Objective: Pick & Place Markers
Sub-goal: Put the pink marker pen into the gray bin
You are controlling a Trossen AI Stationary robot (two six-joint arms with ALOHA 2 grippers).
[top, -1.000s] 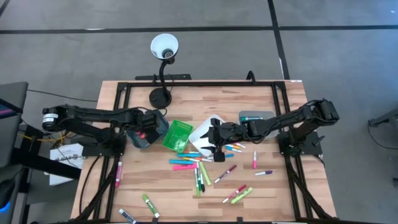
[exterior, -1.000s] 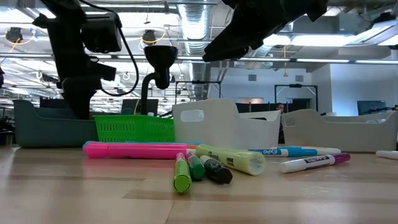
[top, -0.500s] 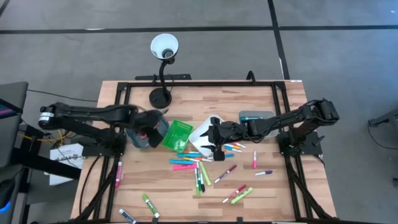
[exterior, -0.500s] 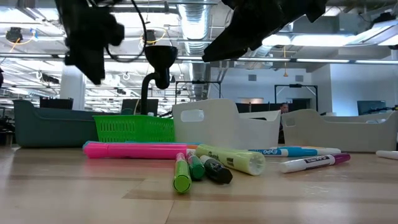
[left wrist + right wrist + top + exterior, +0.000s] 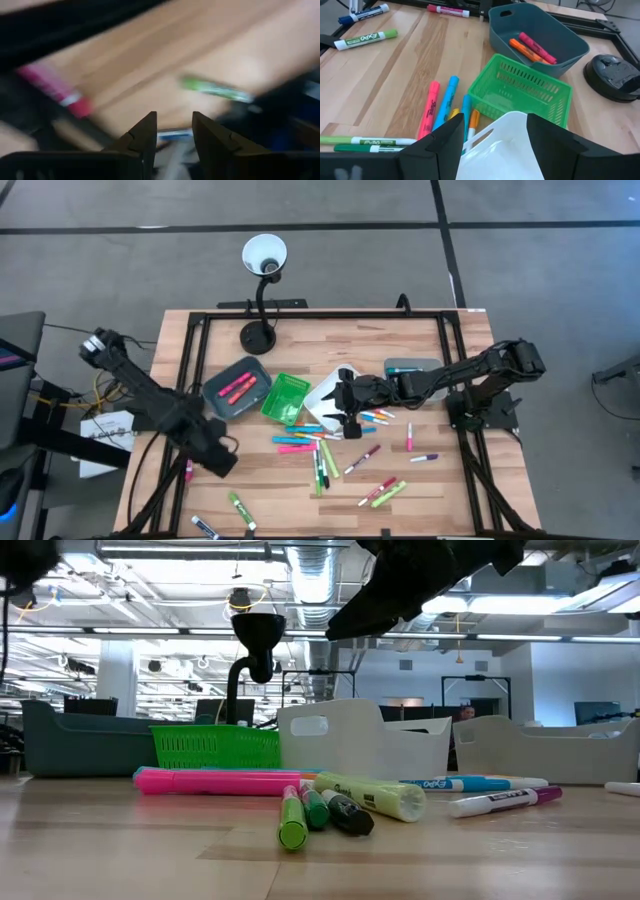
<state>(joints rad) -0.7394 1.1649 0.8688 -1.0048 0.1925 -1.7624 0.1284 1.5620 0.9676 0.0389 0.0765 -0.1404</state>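
While the left gripper [image 5: 222, 463] hangs over the table's [image 5: 440, 490] left front, jaws parted with nothing between them, we note a green marker [image 5: 215, 89] and a pink marker [image 5: 52, 88] on the wood beyond its fingertips. The right gripper [image 5: 340, 408] hovers spread and empty above the white bin [image 5: 502, 150]. Most markers [image 5: 320, 450] lie scattered mid-table; two rest in the teal bin [image 5: 570, 42].
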